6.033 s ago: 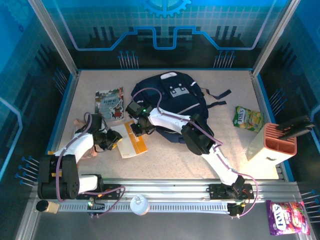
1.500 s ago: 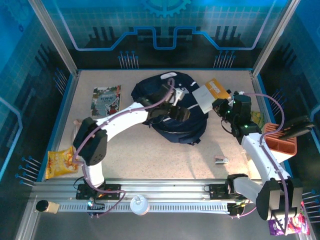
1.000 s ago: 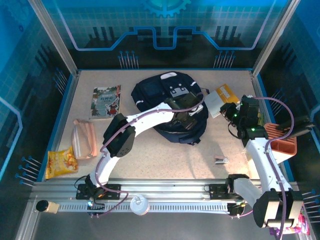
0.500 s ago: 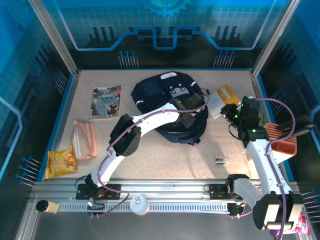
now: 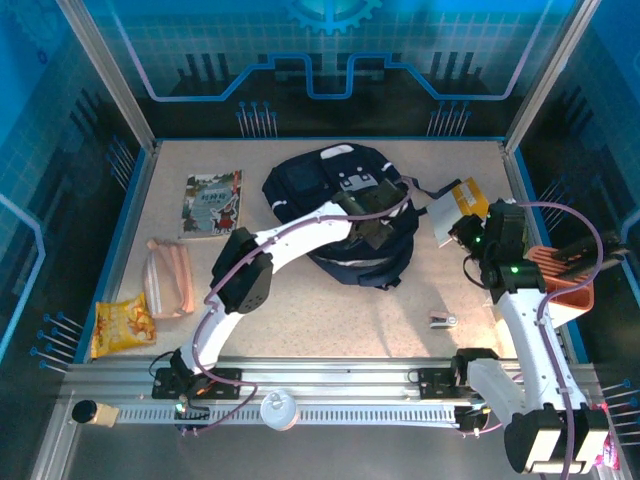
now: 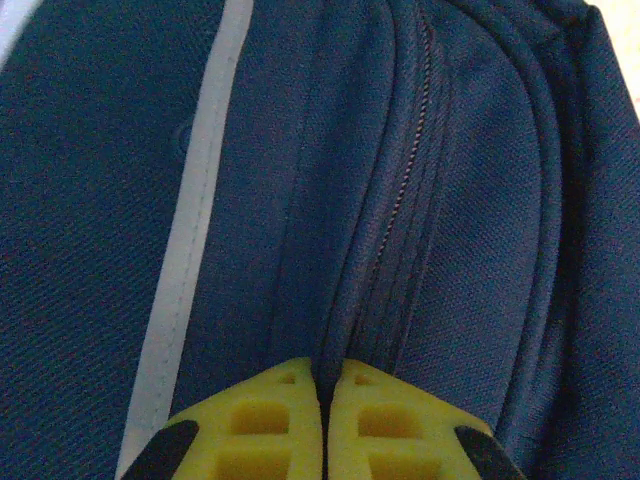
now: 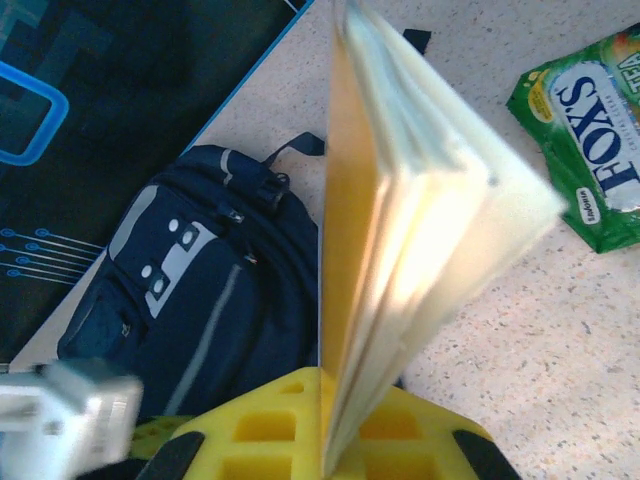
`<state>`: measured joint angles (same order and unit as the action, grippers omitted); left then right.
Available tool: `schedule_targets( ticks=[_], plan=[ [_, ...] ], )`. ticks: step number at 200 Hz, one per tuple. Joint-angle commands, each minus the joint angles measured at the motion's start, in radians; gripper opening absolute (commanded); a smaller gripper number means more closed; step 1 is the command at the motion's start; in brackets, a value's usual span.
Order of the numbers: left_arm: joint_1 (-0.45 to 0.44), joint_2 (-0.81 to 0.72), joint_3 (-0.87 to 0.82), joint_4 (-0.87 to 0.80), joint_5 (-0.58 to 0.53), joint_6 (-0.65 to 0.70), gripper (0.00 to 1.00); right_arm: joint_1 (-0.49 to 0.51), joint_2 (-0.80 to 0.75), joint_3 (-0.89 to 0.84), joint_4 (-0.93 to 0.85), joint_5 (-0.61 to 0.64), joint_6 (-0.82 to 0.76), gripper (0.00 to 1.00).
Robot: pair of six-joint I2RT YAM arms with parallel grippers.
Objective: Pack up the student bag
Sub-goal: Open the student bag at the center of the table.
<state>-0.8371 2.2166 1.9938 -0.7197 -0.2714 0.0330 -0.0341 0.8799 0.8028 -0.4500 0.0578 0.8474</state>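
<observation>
On woven navy student bag (image 5: 300,185): left hand (image 6: 322,388) pinches seam (image 6: 400,250); right hand (image 7: 323,398) clamps thin book (image 7: 420,220).

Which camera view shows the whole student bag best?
Top external: the student bag lies there nearly whole, the left arm across it. Left wrist gives close fabric and zipper; right wrist, its patch side.
</observation>
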Motion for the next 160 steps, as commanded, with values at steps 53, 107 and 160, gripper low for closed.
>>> schedule_targets(
  ticks=[53, 107, 160],
  plan=[
    [0.115, -0.262, -0.107, 0.276, 0.141, -0.155, 0.00, -0.016, -0.032, 0.061, -0.062, -0.105, -0.034, 0.00],
    [0.127, -0.265, -0.081, 0.332, 0.210, -0.142, 0.00, -0.016, -0.003, -0.028, 0.142, -0.363, 0.144, 0.00],
    [0.132, -0.271, -0.079, 0.348, 0.220, -0.165, 0.00, 0.072, 0.091, -0.090, 0.373, -0.447, 0.318, 0.00]
  ],
)
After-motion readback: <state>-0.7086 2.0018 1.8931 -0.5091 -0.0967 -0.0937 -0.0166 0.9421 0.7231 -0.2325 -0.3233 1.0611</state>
